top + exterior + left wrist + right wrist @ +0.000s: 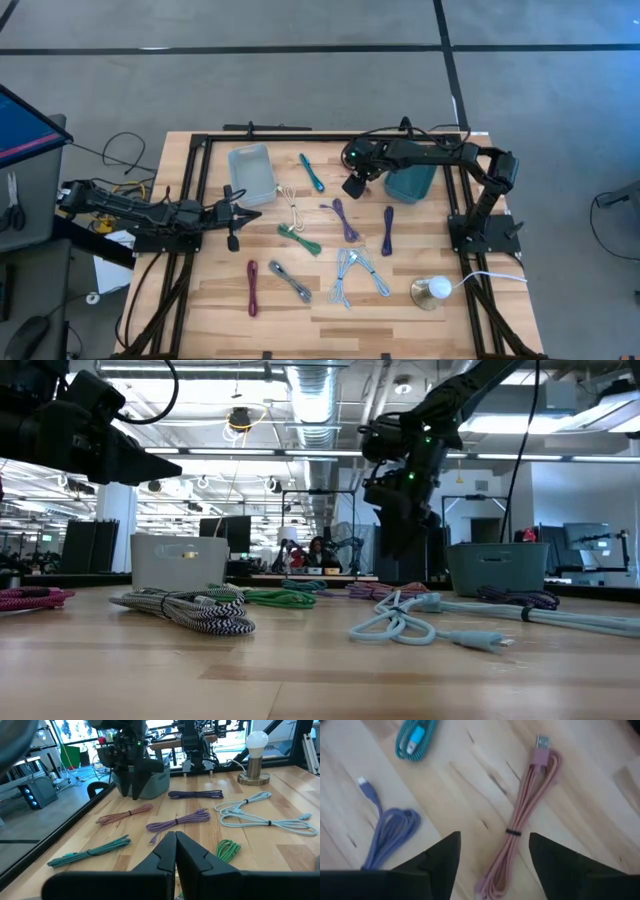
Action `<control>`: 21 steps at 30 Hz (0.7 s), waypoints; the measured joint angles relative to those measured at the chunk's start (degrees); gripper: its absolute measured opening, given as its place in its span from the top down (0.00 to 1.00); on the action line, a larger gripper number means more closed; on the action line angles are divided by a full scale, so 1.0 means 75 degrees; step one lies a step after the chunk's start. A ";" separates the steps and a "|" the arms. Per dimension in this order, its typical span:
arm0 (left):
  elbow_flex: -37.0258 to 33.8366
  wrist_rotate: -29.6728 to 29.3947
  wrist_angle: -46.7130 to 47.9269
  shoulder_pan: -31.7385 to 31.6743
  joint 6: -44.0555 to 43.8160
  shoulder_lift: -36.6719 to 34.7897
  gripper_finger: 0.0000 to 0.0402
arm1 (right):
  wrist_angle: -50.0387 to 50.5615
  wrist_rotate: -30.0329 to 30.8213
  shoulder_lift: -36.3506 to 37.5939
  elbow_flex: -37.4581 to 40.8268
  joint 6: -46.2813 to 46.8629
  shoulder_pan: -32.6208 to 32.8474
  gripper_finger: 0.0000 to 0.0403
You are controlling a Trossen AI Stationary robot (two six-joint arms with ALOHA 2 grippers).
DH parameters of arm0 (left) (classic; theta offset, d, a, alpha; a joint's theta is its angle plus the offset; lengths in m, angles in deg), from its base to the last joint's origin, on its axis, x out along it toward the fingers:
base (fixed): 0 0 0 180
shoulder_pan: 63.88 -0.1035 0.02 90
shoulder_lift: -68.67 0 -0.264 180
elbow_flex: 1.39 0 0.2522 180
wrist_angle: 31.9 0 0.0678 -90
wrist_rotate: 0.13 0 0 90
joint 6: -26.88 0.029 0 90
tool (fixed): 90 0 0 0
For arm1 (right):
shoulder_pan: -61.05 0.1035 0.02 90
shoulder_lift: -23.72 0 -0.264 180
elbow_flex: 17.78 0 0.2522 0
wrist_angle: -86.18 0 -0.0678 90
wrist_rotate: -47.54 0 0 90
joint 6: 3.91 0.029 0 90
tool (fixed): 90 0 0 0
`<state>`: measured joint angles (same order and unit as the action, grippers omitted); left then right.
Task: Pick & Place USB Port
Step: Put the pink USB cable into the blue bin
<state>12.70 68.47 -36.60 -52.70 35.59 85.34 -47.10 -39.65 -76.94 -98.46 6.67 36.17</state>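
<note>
Several bundled USB cables lie flat on the wooden table (200,300). A pink cable (520,827) lies directly below my right gripper (493,839), which hangs open above it, pointing steeply down, one finger on either side and clear of it. The same gripper (355,187) hovers next to a teal bin (412,182). Beside the pink cable lie a teal cable (414,735) and a purple one (390,835). My left gripper (175,837) is shut, level and holds nothing at the table's left (243,213).
A clear bin (252,172) stands at the far left of the table. Cream (292,208), green (300,240), dark purple (387,230), light blue (355,272), maroon (252,287) and grey (290,282) cables lie across the middle. A lamp with a white bulb (433,290) stands near right.
</note>
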 joint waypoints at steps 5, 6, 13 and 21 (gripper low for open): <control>0.0000 0.0000 -0.0001 0.0002 -0.0002 0.0000 0.98 | -0.0055 0.0029 0.0003 0.0191 -0.0003 -0.0128 0.43; 0.0000 0.0000 0.0000 0.0000 -0.0003 0.0000 0.98 | -0.0078 0.0030 -0.0003 0.0243 -0.0003 -0.0164 0.44; 0.0000 0.0003 -0.0001 0.0002 -0.0003 0.0000 0.98 | -0.0578 0.0013 -0.0549 0.0202 -0.0178 -0.0256 0.50; 0.0000 0.0005 0.0008 0.0002 -0.0007 0.0160 0.98 | -0.0614 -0.0016 -0.1205 0.0202 -0.0207 -0.0221 0.56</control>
<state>12.70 68.50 -36.54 -52.68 35.54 86.54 -51.70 -39.77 -85.98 -96.94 5.12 34.51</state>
